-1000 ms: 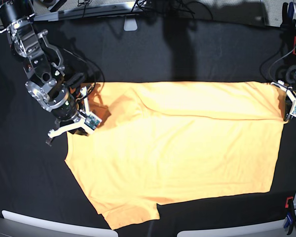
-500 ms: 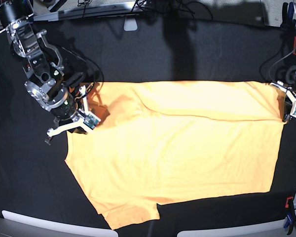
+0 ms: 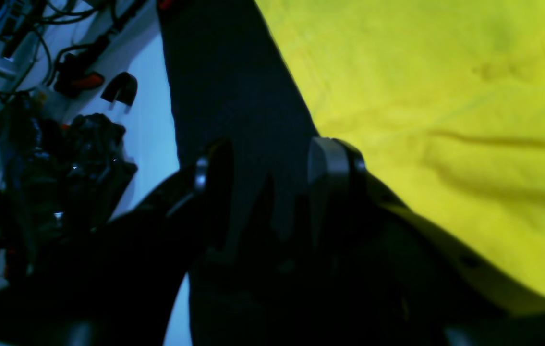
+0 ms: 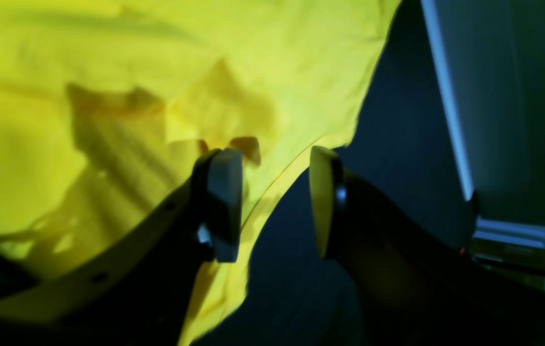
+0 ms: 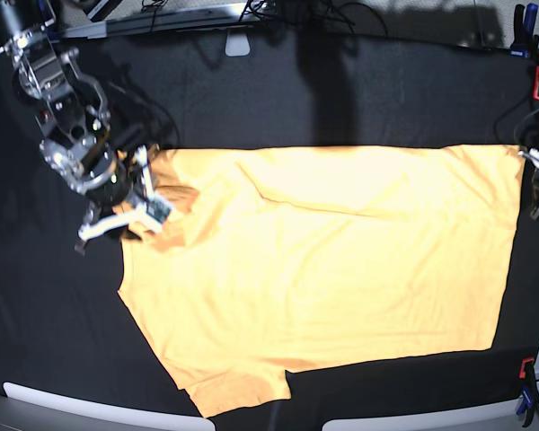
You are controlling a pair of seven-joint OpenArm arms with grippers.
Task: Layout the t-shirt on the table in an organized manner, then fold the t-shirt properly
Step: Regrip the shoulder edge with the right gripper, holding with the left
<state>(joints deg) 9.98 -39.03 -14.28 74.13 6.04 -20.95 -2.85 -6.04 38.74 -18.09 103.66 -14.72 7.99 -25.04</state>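
While the shirt (image 5: pixel 323 269) lies spread on the surface (image 5: pixel 341 99), long axis 3-to-9 o'clock, the right pincer (image 4: pixel 272 202) gapes astride its 9 o'clock edge; the left pincer (image 3: pixel 262 192), also apart, sits just off the 3 o'clock edge.

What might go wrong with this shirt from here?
The right tool hangs open astride the shirt edge; closing there might pinch only the hem and bunch it. The left tool is open beside the shirt over the bare table, so it may grab nothing. A sleeve lies rumpled by the right tool, risking a crooked fold.
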